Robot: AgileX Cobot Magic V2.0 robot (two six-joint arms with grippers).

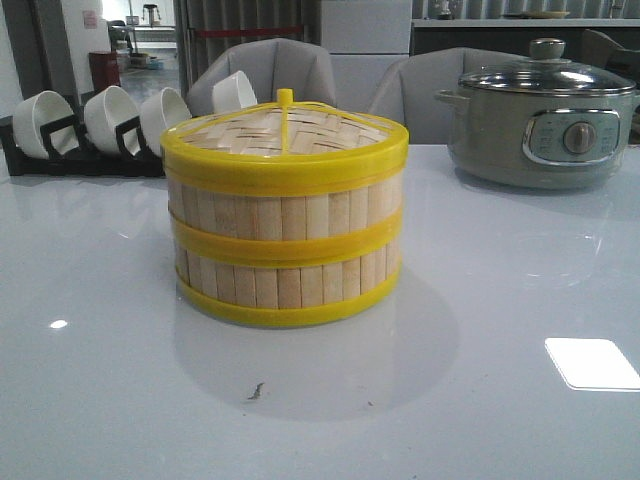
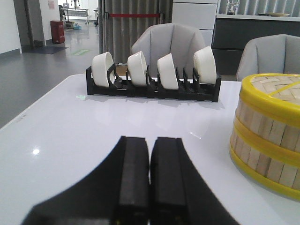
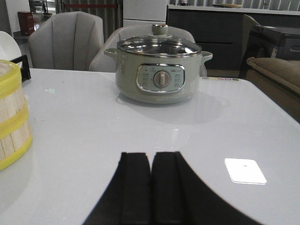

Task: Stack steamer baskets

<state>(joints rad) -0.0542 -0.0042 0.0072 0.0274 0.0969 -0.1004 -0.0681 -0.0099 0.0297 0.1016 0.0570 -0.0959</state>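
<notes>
Two steamer baskets (image 1: 286,248) stand stacked one on the other in the middle of the table, with the woven-bamboo lid (image 1: 285,135) on top. The stack also shows in the left wrist view (image 2: 267,136) and at the edge of the right wrist view (image 3: 13,117). My left gripper (image 2: 150,140) is shut and empty, low over the table, apart from the stack. My right gripper (image 3: 150,156) is shut and empty on the stack's other side. Neither gripper shows in the front view.
A black rack with several white bowls (image 1: 90,125) stands at the back left, also in the left wrist view (image 2: 152,77). A grey-green electric pot with a glass lid (image 1: 543,120) stands at the back right, also in the right wrist view (image 3: 158,70). Grey chairs stand behind the table.
</notes>
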